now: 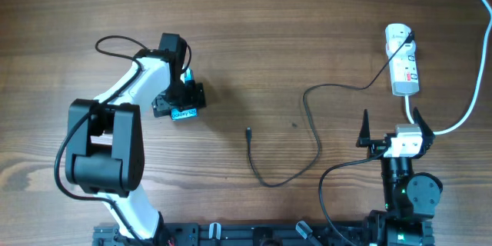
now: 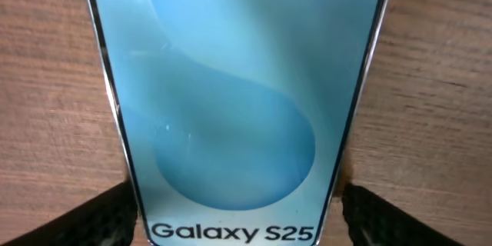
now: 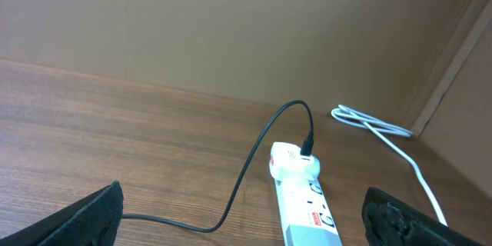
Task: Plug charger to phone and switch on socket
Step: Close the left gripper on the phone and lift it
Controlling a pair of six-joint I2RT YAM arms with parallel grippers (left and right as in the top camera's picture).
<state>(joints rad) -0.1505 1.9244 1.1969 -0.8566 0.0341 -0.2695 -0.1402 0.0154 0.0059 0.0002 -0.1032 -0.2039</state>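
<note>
1. Phone (image 2: 231, 108) lies flat and face up straight under the left claw (image 1: 183, 96); its long axis runs up the wrist view, so the fingers (image 2: 100, 219) stand one at each long edge, across its narrow width; the end printed with the name is the one farthest from the wrist camera.
2. The left claw is spread wide astride the phone; its fingers are hard by the edges, but whether they press on them I cannot tell.
3. The charger (image 1: 318, 147), a thin black cable, has its free tip (image 1: 248, 132) on the wood to the right of the phone, well apart from it and a little nearer the robot; from there it loops away from the phone and ends at a plug seated in the far end of the socket (image 1: 403, 61).
4. The right claw (image 1: 392, 127) is spread with nothing between its fingers; it hangs far to the right of the phone, near the socket; I judge it the nearer arm for the switch, while the tip lies between the two arms.
5. The table (image 1: 254, 31) is bare brown wood, flat and grained; a plain beige wall (image 3: 192, 23) closes the room beyond it; a thick white cord (image 3: 377, 128) trails off past the socket, on the side away from the phone.
</note>
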